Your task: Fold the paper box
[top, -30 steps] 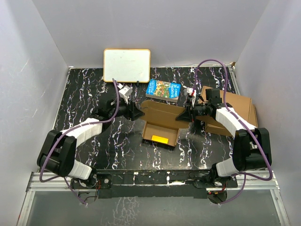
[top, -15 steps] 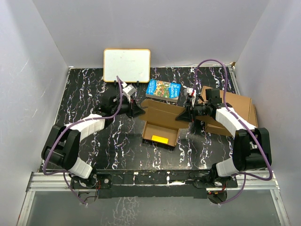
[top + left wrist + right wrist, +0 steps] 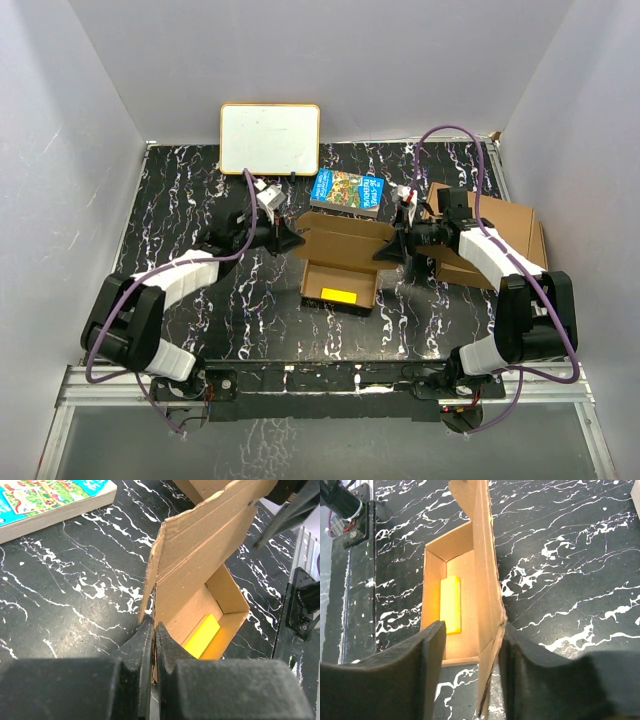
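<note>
The paper box (image 3: 340,268) sits in the middle of the black marbled table (image 3: 180,200), between the two arms. Its tray is open to the ceiling, and a yellow block (image 3: 340,296) lies flat on the tray floor, toward the 6 o'clock wall. The lid (image 3: 345,232) stands up from the tray's 12 o'clock side, with a small flap sticking out at each end.

The left gripper (image 3: 291,240) has come in at the box's 10 o'clock corner. From its own camera, its fingers (image 3: 140,645) are pressed almost together, with the edge of the cardboard pinched between them well above where the lid meets the tray wall. It has a firm hold of the box there.

The right gripper (image 3: 386,252) is at the 2 o'clock corner. Its fingers (image 3: 432,650) stand well apart and straddle the end of the lid, which shows edge-on between them. The cardboard rests against the finger on the outer side. A clear gap separates it from the other finger, which hangs over the tray near the yellow block. So this one is spread around the lid rather than clamped on it.

A colourful book (image 3: 347,190) lies at 12 o'clock, just beyond the lid. A whiteboard (image 3: 270,138) leans on the back wall at 11 o'clock. Out at 3 o'clock, partly under the right arm, lie the larger brown cardboard boxes (image 3: 505,230), well apart from the tray.
</note>
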Controlling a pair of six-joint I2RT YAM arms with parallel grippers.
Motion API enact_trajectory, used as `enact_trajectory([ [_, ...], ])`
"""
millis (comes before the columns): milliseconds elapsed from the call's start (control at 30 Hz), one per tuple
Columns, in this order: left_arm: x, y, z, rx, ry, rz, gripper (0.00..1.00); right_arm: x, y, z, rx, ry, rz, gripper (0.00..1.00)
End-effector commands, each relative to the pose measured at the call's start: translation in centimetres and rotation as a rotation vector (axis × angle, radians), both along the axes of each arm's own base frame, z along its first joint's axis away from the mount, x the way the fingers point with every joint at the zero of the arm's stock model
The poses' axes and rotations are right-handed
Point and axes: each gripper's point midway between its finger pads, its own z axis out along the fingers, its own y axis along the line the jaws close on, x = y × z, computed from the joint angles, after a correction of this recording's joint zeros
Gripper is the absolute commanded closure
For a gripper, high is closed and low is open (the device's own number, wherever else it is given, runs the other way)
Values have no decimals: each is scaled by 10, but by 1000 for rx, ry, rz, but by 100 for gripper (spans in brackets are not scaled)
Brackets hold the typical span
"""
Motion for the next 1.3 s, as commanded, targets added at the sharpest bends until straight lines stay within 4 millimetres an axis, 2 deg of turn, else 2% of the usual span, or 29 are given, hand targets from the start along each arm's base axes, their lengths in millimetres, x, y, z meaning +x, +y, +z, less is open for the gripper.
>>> enact_trajectory([
  [0,-1,10,23,-24,-117,52,100,16,-1,26,31,-83,1,45],
  [100,-7,18,25,-22,-136,91,100,18,-9,38,72,-65,-14,30],
  [200,-12,24,26,-17,-147,115,100,25,-26,45,88,-60,-65,22],
  [433,-16,28,28,-6,-154,131,100,32,-35,38,72,-16,-106,21],
  [700,-14,28,26,1,-135,138,100,27,-34,36,49,-48,-78,38],
  [867,-14,29,26,2,-130,146,100,28,-30,28,20,-43,-76,45],
  [1000,-14,30,26,3,-128,147,100,31,-25,22,-12,-41,-72,56],
  [1167,-14,29,25,3,-120,144,100,34,-26,22,-31,-58,-88,58],
  [1267,-14,28,25,4,-117,140,100,31,-16,23,-33,-64,-62,63],
])
